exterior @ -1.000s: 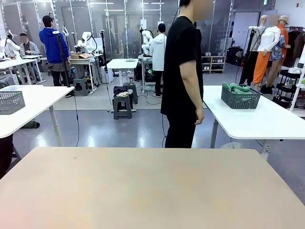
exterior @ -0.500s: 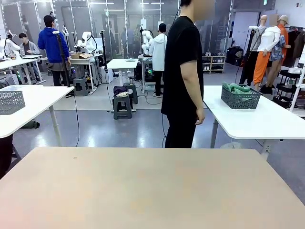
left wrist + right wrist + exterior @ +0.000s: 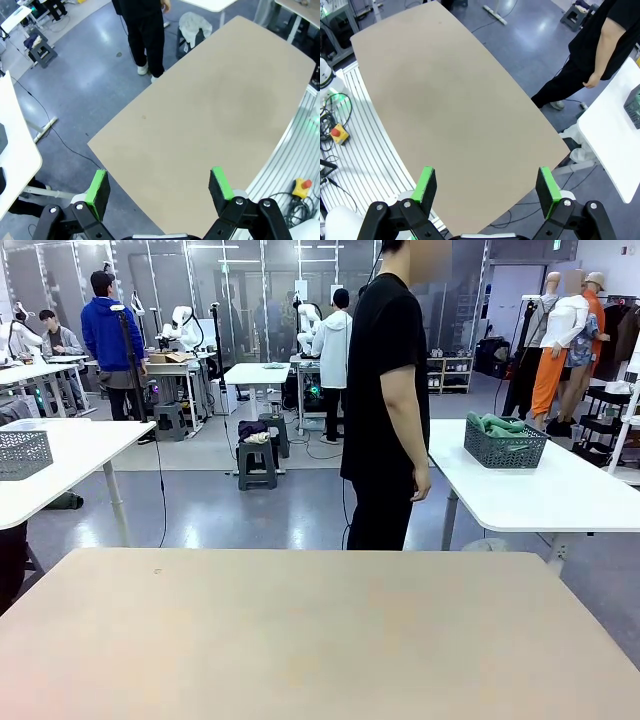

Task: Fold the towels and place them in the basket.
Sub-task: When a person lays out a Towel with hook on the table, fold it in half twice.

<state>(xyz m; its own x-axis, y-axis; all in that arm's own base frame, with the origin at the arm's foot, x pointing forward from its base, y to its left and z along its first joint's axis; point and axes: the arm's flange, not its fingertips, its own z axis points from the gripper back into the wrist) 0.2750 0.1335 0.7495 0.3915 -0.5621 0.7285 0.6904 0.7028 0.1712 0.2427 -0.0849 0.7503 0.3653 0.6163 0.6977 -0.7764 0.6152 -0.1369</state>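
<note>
agape: left end effector (image 3: 158,174), right end effector (image 3: 485,172)

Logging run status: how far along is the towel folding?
Done: nothing visibly folded. The basket, with green cloth heaped in it, sits on the white table to the right of the person. In hand: nothing; left gripper and right gripper hang open over the tan table. Left: all folding and placing.

No legible text, no readable brand, label or number on any surface, small green sign (image 3: 556,245) high on the far wall, too small to read
</note>
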